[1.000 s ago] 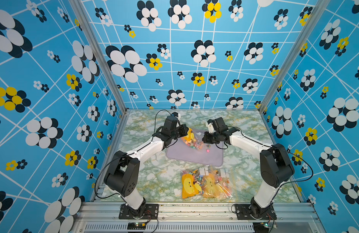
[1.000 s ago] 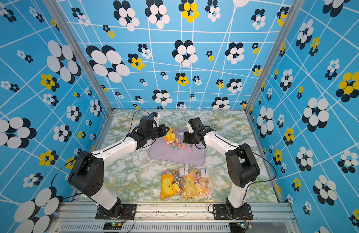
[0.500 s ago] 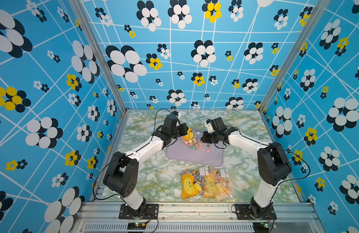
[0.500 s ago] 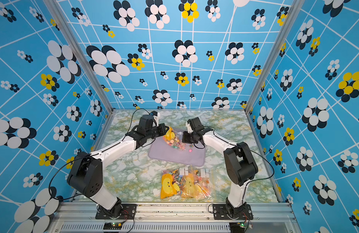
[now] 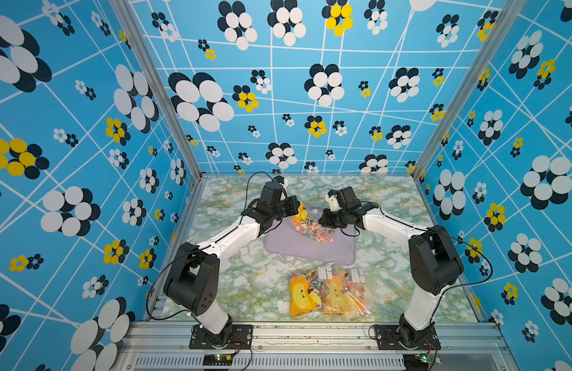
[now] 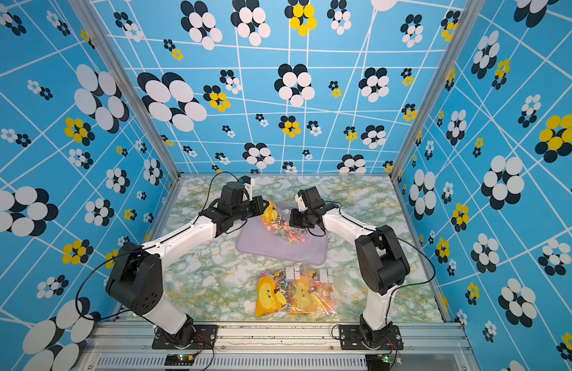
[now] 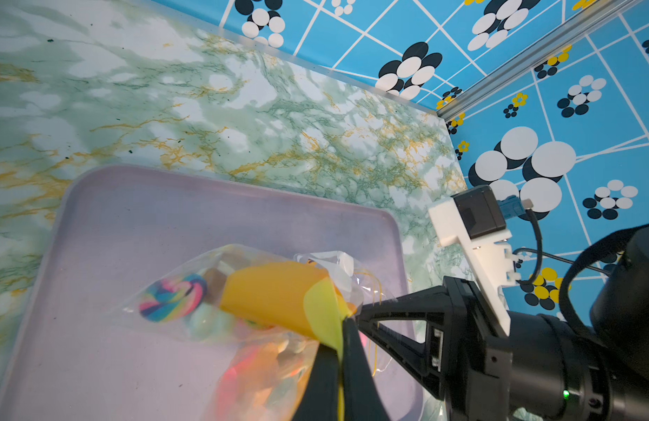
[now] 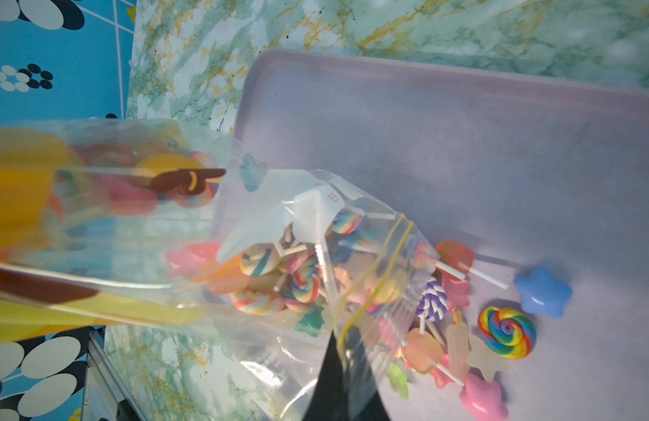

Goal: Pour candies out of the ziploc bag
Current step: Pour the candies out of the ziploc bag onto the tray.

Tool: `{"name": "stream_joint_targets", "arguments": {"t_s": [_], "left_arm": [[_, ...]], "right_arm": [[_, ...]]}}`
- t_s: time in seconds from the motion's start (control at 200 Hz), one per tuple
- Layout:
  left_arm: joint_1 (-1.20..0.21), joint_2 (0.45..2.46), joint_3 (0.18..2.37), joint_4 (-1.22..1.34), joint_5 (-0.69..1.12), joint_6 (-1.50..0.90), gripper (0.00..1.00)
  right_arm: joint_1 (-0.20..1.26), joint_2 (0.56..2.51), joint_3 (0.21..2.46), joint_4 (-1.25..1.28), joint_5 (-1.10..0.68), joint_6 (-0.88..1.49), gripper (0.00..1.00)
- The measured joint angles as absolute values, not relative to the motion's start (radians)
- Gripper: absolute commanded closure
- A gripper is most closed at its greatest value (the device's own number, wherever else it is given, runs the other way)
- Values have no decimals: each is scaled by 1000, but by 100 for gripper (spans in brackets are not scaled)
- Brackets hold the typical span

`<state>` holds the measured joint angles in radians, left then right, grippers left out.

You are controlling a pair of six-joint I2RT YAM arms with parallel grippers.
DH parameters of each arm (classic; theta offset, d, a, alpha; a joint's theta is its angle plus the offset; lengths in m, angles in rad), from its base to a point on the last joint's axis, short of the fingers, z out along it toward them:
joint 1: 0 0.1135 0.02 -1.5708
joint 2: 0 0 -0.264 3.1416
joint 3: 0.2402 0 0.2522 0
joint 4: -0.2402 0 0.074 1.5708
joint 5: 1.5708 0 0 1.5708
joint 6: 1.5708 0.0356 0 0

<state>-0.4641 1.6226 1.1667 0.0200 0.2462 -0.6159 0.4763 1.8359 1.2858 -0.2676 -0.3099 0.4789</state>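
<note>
A clear ziploc bag [image 5: 305, 216] with a yellow printed bottom hangs tilted over a lavender tray [image 5: 310, 252] in both top views. My left gripper [image 7: 341, 324] is shut on the bag's yellow bottom corner and holds it higher. My right gripper [image 8: 343, 350] is shut on the clear edge by the yellow zip line at the bag's mouth [image 8: 374, 291], low over the tray. Candies [image 8: 505, 331] lie spilled on the tray at the mouth: swirl lollipops, stars, a blue star [image 8: 543, 291]. More candies [image 8: 279, 277] remain inside the ziploc bag [image 8: 279, 218].
Two more filled bags [image 5: 329, 292] with yellow prints lie overlapping on the marble table [image 5: 239, 282], near its front edge, just in front of the tray. Blue patterned walls [image 5: 85, 160] close in the left, right and back sides.
My right gripper has edged slightly toward the left one with the bag's mouth. The left arm has hardly moved.
</note>
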Motion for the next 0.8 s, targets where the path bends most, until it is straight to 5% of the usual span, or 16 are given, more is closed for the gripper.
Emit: {"name": "stream_joint_targets", "arguments": {"t_s": [0.799], "left_arm": [[-448,1574,1167,-25,231,-583,100]], "right_arm": [[479,1884,1314,-197,-377,514,98]]}}
